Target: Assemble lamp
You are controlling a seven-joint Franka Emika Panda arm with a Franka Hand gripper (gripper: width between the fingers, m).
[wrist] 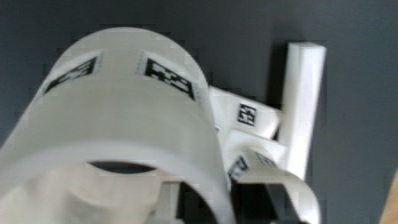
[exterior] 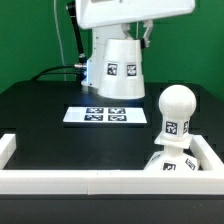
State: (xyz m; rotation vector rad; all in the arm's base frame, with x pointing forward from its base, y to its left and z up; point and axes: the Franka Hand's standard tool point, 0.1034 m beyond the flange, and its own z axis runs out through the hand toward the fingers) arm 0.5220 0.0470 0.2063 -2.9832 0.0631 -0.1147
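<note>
I see the shade [exterior: 118,62] raised above the desk [exterior: 40,120] at upper centre of the exterior view, under the arm. It fills the wrist view; the claw is closed on it. The bulb [exterior: 174,112] stands on the base [exterior: 172,163] at lower right. The marker board [exterior: 104,115] lies centre.

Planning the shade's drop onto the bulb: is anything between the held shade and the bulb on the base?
Nothing visible does. The white tapered plastic shade hangs in the gripper above the marker board; the path to the white ball-shaped bulb looks open.
</note>
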